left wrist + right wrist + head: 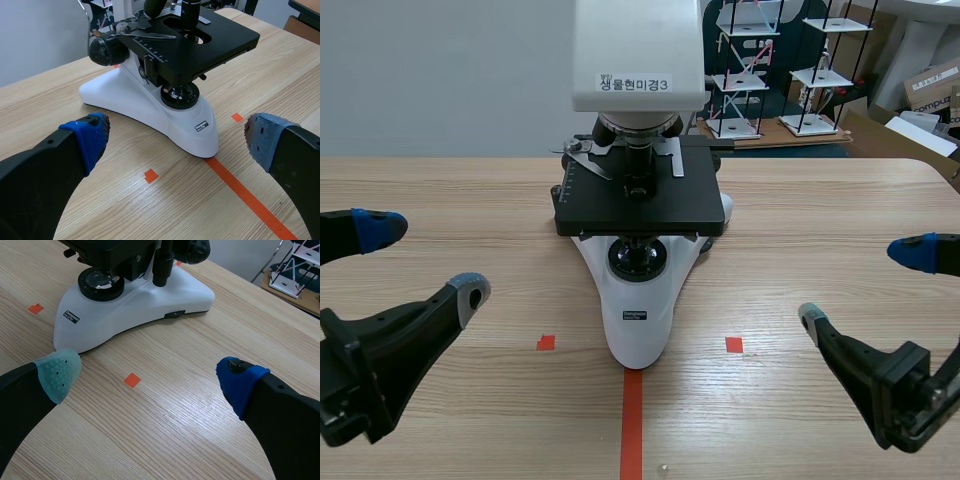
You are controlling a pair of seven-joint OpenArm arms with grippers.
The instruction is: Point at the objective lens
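- Microscope: white body, black stage, standing mid-table between my two arms at the end of the tape line, so either arm could reach it.
- Objective lens: probably the dark barrel hanging over the stage opening; the head hides its top.
- Left gripper: fingers wide, empty, held well above the table, well apart from the microscope.
- Right gripper: likewise wide and empty; pointing not yet begun.

Wood table; white/blk microscope upright at ctr, base on tabletop.
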